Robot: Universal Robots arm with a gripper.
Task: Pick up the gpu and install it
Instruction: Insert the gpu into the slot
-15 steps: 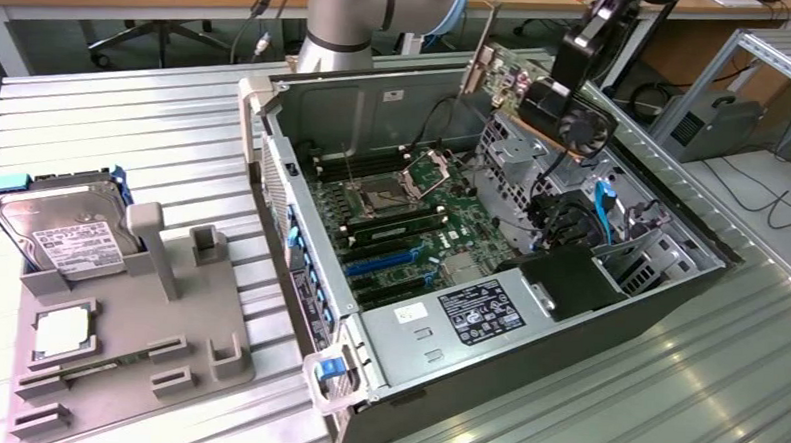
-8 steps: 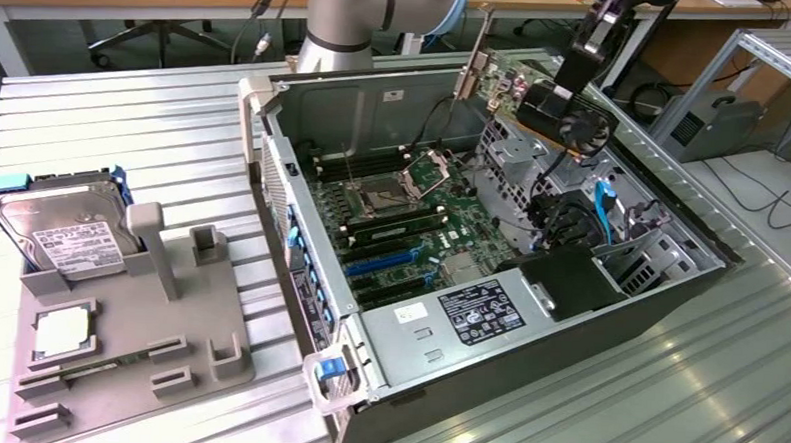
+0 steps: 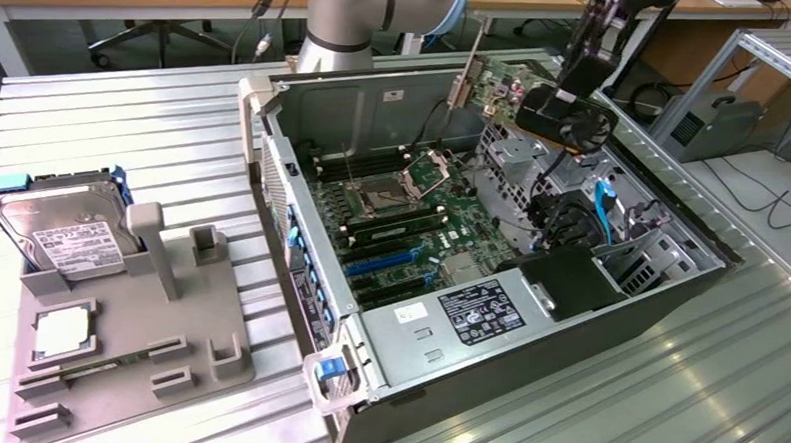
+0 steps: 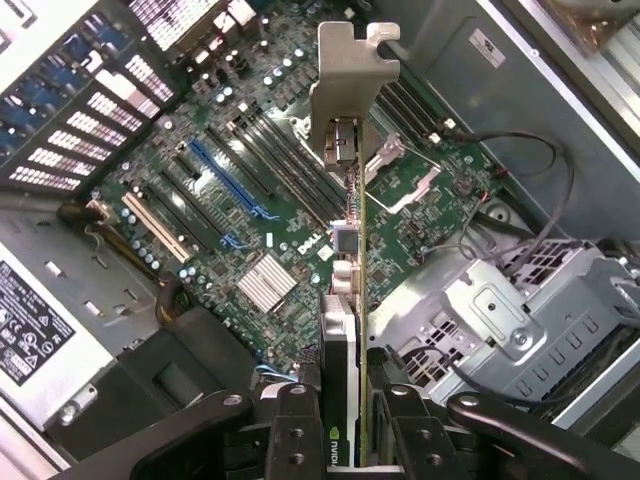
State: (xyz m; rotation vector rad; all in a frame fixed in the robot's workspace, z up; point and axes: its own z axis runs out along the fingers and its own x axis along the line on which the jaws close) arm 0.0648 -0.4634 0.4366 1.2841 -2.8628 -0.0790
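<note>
My gripper (image 3: 562, 111) is shut on the gpu (image 3: 505, 90), holding it in the air above the far side of the open computer case (image 3: 275, 166). The card hangs edge-on with its silver bracket (image 3: 472, 65) leading. In the wrist view the gpu (image 4: 346, 300) runs straight out from between my fingers (image 4: 296, 432), and its bracket (image 4: 350, 90) stands over the green motherboard (image 4: 230, 250). The blue expansion slot (image 4: 232, 183) lies off to one side of the card and apart from it. In the exterior view the blue slots (image 3: 381, 265) sit lower in the case, toward its near side.
A grey fixture (image 3: 163, 351) at the exterior view's left holds a silver hard drive (image 3: 62, 229) and a small square CPU chip (image 3: 63, 333). Inside the case are the power supply (image 3: 470, 311), a drive cage (image 3: 596, 225) with blue cables, and the CPU socket (image 3: 377, 196).
</note>
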